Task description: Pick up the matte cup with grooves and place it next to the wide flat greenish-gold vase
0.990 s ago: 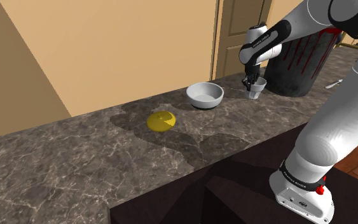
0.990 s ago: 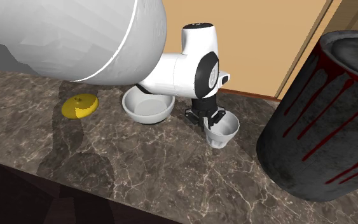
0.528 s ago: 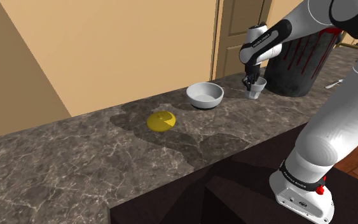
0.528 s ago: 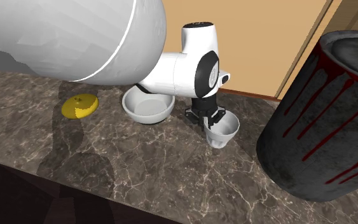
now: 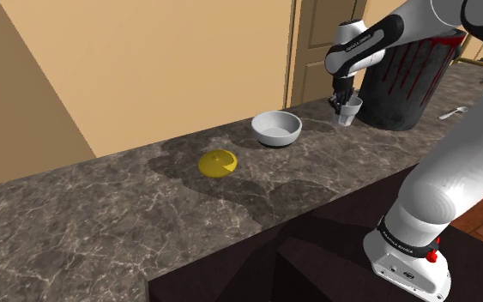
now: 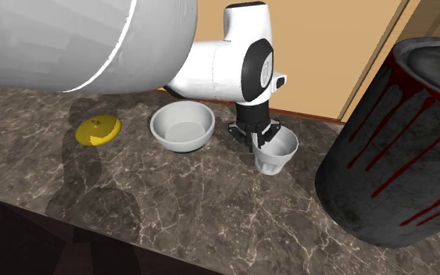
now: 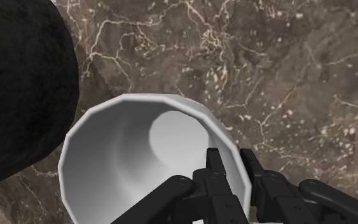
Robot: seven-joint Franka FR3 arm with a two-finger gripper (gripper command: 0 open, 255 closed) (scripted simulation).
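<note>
Cup [image 6: 276,152] and gripper [image 6: 259,139] have risen since a second ago and now hang just above the marble counter [image 5: 102,223], close to the dark red-streaked bin [image 6: 398,141], which the frame edge cuts off. The fingers clamp the cup's rim wall, one inside and one outside. Grooves can't be made out; the cup reads plain white. The yellow flat vase [image 6: 98,130] lies well apart, beyond the white bowl [image 6: 182,127].

Light was even and moderately bright, falling from above. The arm [image 5: 454,172] cast soft, broad shadows across the marble counter [image 5: 102,206] toward its front edge. The cup's [image 7: 126,153] inside shaded smoothly from pale to grey. Edges stayed crisp throughout.
</note>
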